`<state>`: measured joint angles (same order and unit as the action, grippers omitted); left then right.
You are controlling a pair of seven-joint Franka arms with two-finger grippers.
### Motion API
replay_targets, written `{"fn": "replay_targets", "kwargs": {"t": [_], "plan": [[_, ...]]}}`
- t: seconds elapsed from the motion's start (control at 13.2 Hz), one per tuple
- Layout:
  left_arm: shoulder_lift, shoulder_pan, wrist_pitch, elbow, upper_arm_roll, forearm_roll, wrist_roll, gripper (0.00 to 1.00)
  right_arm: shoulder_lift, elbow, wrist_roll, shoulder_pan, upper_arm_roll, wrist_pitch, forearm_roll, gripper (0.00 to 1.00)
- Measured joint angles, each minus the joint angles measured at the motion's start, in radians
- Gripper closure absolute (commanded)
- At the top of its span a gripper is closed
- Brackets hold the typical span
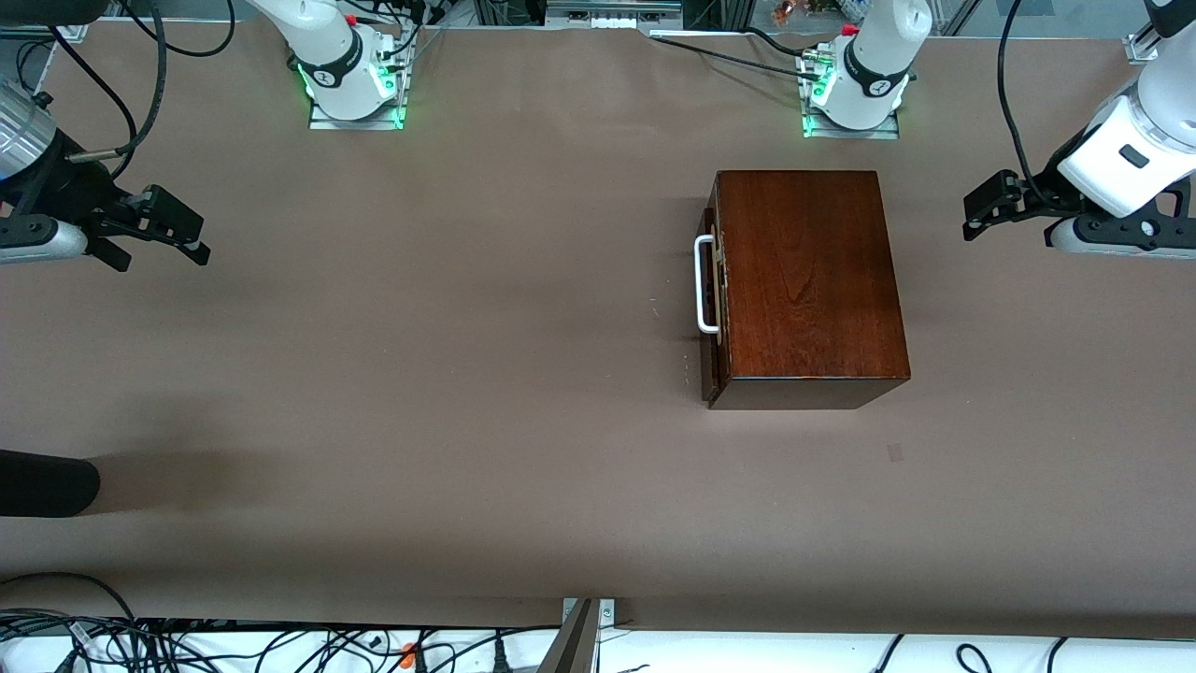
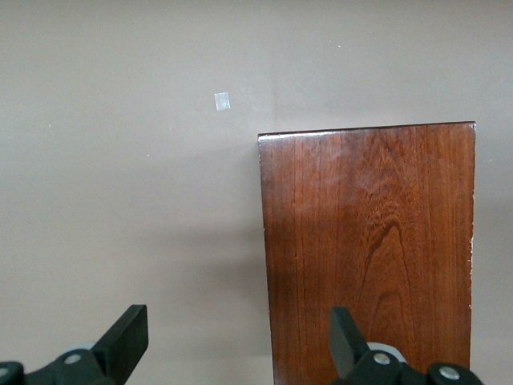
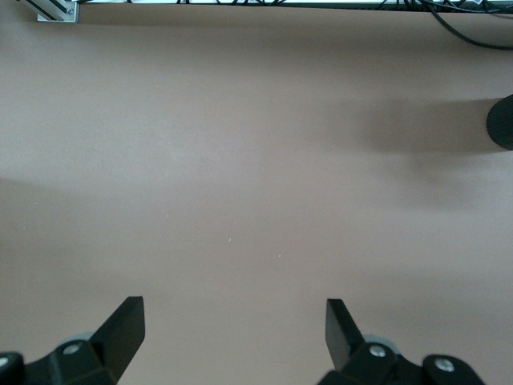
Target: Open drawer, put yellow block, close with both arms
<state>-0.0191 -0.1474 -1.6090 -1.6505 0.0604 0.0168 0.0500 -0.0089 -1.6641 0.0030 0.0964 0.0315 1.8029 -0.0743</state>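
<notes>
Plainly, the wooden drawer box point(image 1: 804, 285) sits shut toward the left arm's end of the table point(image 1: 420, 374), white handle point(image 1: 705, 285) facing the bare middle, while the left gripper point(image 1: 981, 210) and right gripper point(image 1: 173, 229) hover spread apart over the table's ends, grasping nothing.

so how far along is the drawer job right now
The drawer of the wooden box looks shut or nearly so, its white handle close against the front. No yellow block shows in any view. Both arms wait out at the table's ends, left gripper and right gripper, jaws open and holding nothing. Whether anything remains can't be told from this.
</notes>
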Motion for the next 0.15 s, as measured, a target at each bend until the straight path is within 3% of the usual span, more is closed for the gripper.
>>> {"fn": "replay_targets", "kwargs": {"t": [0.15], "plan": [[0.0, 0.001, 0.0, 0.0, 0.0, 0.0, 0.0, 0.0, 0.0, 0.0, 0.0, 0.0, 0.0, 0.0, 0.0, 0.0]]}}
